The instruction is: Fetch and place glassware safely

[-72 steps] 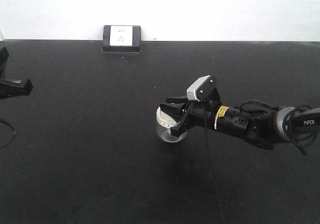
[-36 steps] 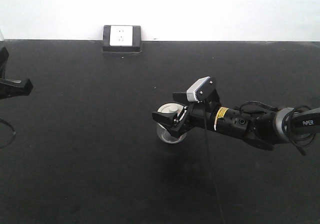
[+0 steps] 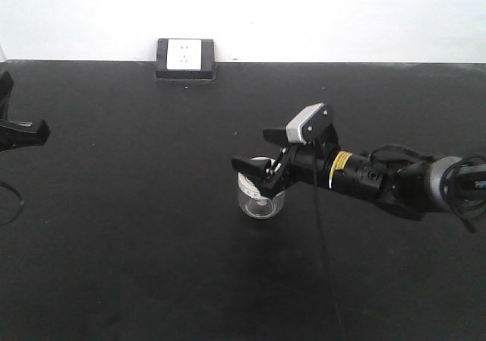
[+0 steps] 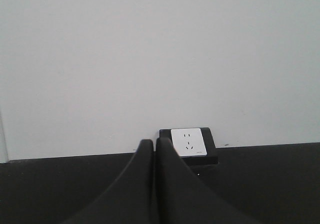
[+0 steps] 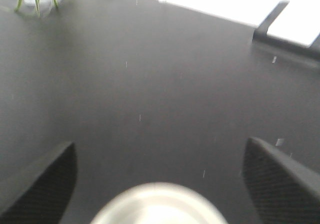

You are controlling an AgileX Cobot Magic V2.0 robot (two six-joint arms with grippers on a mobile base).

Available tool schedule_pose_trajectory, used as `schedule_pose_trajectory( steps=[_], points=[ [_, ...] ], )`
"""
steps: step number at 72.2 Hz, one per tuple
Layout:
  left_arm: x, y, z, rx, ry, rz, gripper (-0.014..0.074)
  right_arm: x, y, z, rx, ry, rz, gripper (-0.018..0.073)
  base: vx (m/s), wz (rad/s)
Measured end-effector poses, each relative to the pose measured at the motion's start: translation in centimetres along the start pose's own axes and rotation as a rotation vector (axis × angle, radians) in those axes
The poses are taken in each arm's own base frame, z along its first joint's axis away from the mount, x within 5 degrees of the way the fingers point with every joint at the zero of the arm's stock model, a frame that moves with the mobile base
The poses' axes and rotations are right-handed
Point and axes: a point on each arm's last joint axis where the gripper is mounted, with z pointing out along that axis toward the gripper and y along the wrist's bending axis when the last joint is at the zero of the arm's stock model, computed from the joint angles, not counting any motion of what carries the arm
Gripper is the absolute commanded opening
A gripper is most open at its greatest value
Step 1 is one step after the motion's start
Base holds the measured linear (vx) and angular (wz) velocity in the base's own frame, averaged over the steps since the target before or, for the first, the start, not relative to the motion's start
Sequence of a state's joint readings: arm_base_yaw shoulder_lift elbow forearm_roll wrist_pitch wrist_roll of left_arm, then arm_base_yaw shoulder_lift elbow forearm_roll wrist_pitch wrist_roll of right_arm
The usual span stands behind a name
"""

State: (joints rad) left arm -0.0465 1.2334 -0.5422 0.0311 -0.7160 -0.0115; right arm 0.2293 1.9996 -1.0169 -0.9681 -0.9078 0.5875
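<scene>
The right gripper [image 3: 257, 165] hangs spread wide around the lid of the glass jar [image 3: 260, 198] standing free on the black table [image 3: 137, 227], so a low finger could clip the lid and topple the glass.

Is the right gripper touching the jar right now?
Apart. In the right wrist view both fingers stand wide of the jar, with bare table between.
</scene>
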Motion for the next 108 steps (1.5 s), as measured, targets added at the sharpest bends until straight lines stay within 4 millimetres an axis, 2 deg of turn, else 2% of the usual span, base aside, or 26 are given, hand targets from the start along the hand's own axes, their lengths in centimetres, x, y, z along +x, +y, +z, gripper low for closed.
schedule_pose_trajectory(
  steps=[12,18,26,37,51,60,69,82,108],
  points=[
    [0.0,0.0,0.0,0.000,0.000,0.000,0.0001,-3.5,0.2,-1.3,0.054,-0.020,0.023,0.0384,0.00,0.00],
    [0.0,0.0,0.0,0.000,0.000,0.000,0.0001,-5.3,0.2,-2.2,0.099,-0.022,0.037,0.0236,0.00,0.00],
    [0.0,0.0,0.0,0.000,0.000,0.000,0.0001,-7.5,0.3,-3.7,0.184,-0.007,0.048,-0.0014,0.00,0.00],
    [0.0,0.0,0.0,0.000,0.000,0.000,0.0001,-10.3,0.5,-6.1,0.322,0.011,0.076,-0.0009,0.00,0.00],
    [0.0,0.0,0.0,0.000,0.000,0.000,0.0001,-14.0,1.1,-10.6,0.558,0.018,0.117,-0.0008,0.00,0.00],
    [0.0,0.0,0.0,0.000,0.000,0.000,0.0001,-15.3,2.2,-13.4,0.653,0.008,0.127,-0.0006,0.00,0.00],
    [0.0,0.0,0.0,0.000,0.000,0.000,0.0001,-15.3,4.1,-15.9,0.679,-0.013,0.132,-0.0005,0.00,0.00],
    [0.0,0.0,0.0,0.000,0.000,0.000,0.0001,-14.0,6.9,-19.3,0.701,-0.033,0.135,-0.0005,0.00,0.00],
    [0.0,0.0,0.0,0.000,0.000,0.000,0.0001,-11.4,10.3,-23.3,0.736,-0.061,0.130,-0.0003,0.00,0.00]
  ],
)
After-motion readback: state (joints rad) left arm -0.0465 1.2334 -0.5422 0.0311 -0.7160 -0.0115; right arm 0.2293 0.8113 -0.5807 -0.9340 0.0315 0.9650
